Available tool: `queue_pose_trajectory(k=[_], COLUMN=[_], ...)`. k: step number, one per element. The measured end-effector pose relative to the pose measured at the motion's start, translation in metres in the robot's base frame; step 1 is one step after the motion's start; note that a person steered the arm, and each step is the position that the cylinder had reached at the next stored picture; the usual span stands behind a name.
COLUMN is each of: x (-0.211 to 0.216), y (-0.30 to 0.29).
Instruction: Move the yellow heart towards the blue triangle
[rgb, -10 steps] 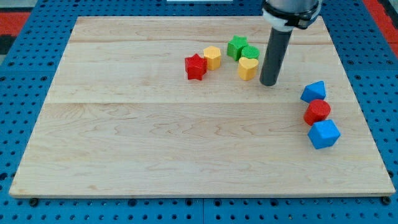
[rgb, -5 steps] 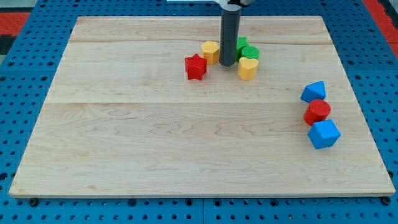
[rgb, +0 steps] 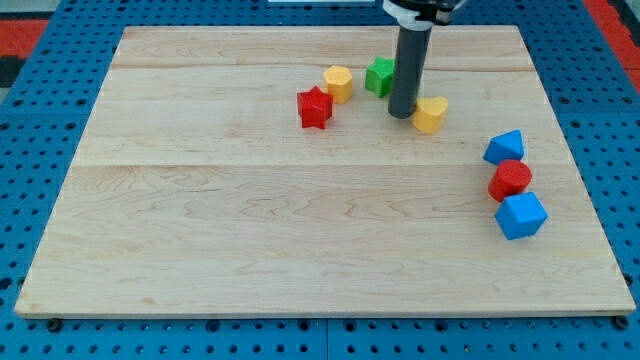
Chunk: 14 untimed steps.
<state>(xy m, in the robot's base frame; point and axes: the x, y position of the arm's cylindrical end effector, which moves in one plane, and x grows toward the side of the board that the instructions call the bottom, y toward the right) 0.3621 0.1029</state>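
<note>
The yellow heart (rgb: 431, 114) lies on the wooden board, right of centre near the view's top. My tip (rgb: 402, 113) stands right against its left side. The blue triangle (rgb: 505, 147) lies further to the view's right and a little lower, apart from the heart. The rod hides a green block behind it, of which almost nothing shows.
A green star (rgb: 379, 76) sits just left of the rod. A yellow hexagon (rgb: 339, 84) and a red star (rgb: 315, 107) lie further left. A red cylinder (rgb: 510, 180) and a blue cube (rgb: 521, 215) sit below the blue triangle.
My tip moved from left of the heart's old spot to the right, pushing the yellow heart right and slightly down, toward the blue triangle. The other blocks stayed put.
</note>
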Motion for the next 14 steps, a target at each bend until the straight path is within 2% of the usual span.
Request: queue_pose_trajectory(k=[3,9,14], x=[0.002,0.018,0.018], y=[0.036,0.067,0.068])
